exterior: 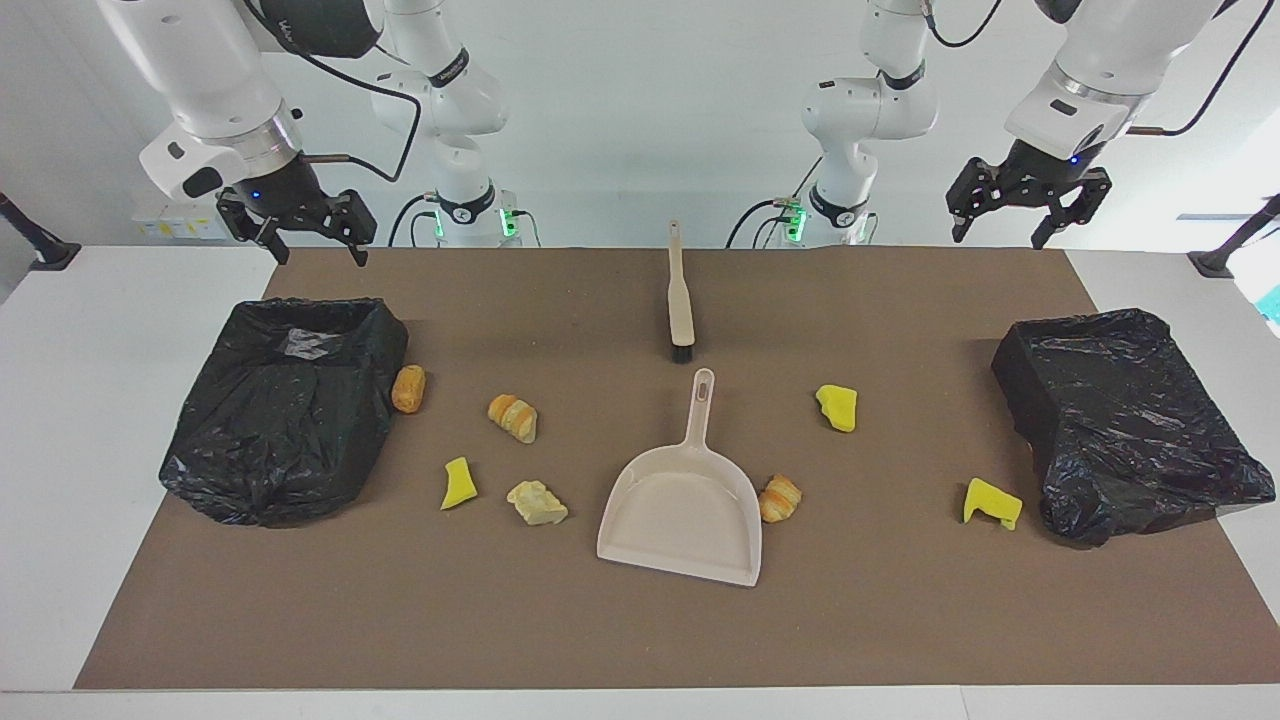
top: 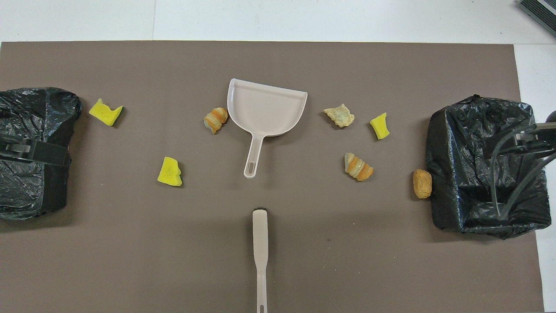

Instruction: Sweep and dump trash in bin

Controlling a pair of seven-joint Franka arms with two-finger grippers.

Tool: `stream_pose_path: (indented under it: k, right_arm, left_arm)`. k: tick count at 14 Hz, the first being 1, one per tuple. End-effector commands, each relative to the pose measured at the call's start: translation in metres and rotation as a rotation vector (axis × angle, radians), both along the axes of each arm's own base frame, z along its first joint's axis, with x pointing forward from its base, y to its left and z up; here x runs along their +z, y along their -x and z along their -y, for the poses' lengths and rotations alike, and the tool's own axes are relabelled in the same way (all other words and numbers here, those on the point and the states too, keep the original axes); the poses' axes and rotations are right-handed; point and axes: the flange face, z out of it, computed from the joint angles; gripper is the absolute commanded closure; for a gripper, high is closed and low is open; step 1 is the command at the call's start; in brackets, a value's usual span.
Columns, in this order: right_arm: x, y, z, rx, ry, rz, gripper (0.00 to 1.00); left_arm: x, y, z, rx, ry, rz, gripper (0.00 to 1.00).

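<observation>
**Tools untouched, scraps scattered as two arms wait above the desk**

Seven small scraps of trash lie loose on the brown mat covering the desk (exterior: 640,640), and none has reached a bin. Three are bright yellow foam sponge chunks (exterior: 837,407), four are golden-brown pastry-like lumps (exterior: 512,417). One lump (exterior: 780,498) touches the side of the beige plastic dustpan (exterior: 683,510), which lies flat mid-mat with its handle pointing toward the robots. Another lump (exterior: 408,388) rests just beside the black-bagged bin at the right arm's end (exterior: 285,410); one yellow chunk (exterior: 991,503) sits just beside the matching black-bagged bin at the left arm's end (exterior: 1125,420). The rest are spread between pan and bins.

The beige long-handled brush with black bristles (exterior: 680,295) lies nearer to the robots than the dustpan, bristles toward the pan's handle, the two close but apart.

The right end effector (exterior: 305,228) hangs with fingers spread and empty over the mat's edge by its bin; the left end effector (exterior: 1030,205) hangs likewise open and empty, raised above its own end of the desk. Both arms wait.

The work appears to stand at its opening step: taking up the tools. The next move likely calls for one arm to descend on the brush's slim handle and the other on the dustpan's, each grip squared across a narrow, flat-lying shaft. The scraps are light and may skitter or roll from the bristles.
</observation>
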Motion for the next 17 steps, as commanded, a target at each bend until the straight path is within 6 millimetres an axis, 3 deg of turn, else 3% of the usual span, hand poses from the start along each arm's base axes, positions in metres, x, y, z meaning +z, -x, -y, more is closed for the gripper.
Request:
stream_pose_path:
  k: [1, 6, 17]
  right_arm:
    - [-0.0001, 0.0022, 0.0026, -0.052, -0.014, 0.015, 0.0]
    - [0.0027, 0.0014, 0.0035, -0.07, -0.011, 0.037, 0.0]
    - [-0.0014, 0.0074, -0.0042, -0.044, -0.008, 0.03, 0.0]
  left_arm:
    - [0.0048, -0.0015, -0.0002, 0.001, -0.002, 0.016, 0.0]
    - [0.0057, 0.0004, 0.0071, -0.004, 0.0, 0.017, 0.0]
    - [0.0054, -0.0004, -0.0018, 0.007, 0.0, 0.014, 0.0]
